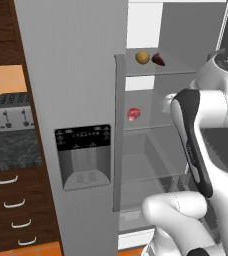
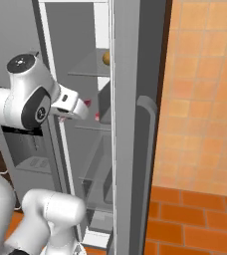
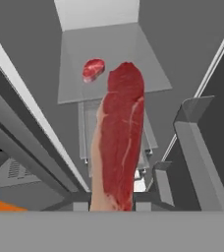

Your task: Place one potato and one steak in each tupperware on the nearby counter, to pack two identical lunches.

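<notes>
Starting at the left of the left base view, the counter (image 1: 11, 147) carries a toaster (image 1: 12, 111), and no tupperware shows on the stretch in sight, so the drop-off will need a drive and a search. Further right, inside the open fridge (image 1: 76, 75), a potato (image 1: 142, 57) sits on the top shelf beside a dark red item, and a second steak (image 1: 133, 114) lies on the shelf below. In the hand view the gripper (image 3: 111, 204) is pinched on a long steak (image 3: 120, 142), held by one end so most of it sticks out past the fingertips. That overhang is the risk: pulling out, it could brush a shelf edge or the fridge door (image 2: 128, 124) and slip free.
</notes>
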